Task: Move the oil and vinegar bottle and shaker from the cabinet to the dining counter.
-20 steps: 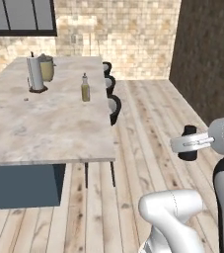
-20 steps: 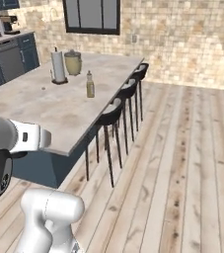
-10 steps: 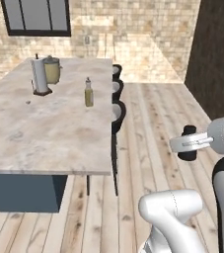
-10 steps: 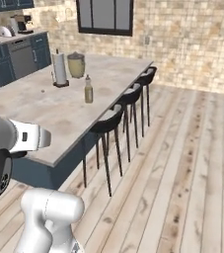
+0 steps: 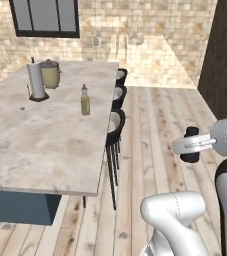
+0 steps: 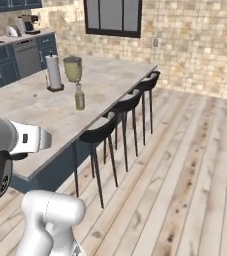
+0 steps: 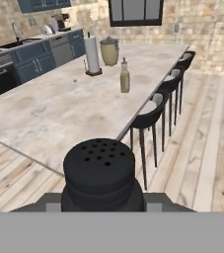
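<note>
**Desk:** What are you seeing on the claw?

**Me:** I'm looking down the hand view, and the shaker [image 7: 99, 173] is sitting right at the gripper [image 7: 101, 202], black, with its holed top facing the lens. The jaws are standing partly apart and closed against its sides, so I'm reading that as a grip on it. In the left base view the gripper [image 5: 191, 148] is hanging over the plank floor, well apart from the dining counter [image 5: 45, 150], with the shaker [image 5: 190, 145] showing as a dark lump at its end.

**Desk:** And the bottle?

**Me:** The oil and vinegar bottle [image 5: 85, 100] is standing upright on the dining counter, near the edge where the stools [image 5: 116, 125] are lined up. I'm also seeing a paper towel roll [image 5: 36, 80] and a beige lidded pot [image 5: 50, 74] just beside each other, further along the top from the bottle.

**Desk:** Cabinet?

**Me:** I'm making out a dark panel [image 5: 226, 55] at the right edge of the left base view; I can't tell whether that's it.
</note>
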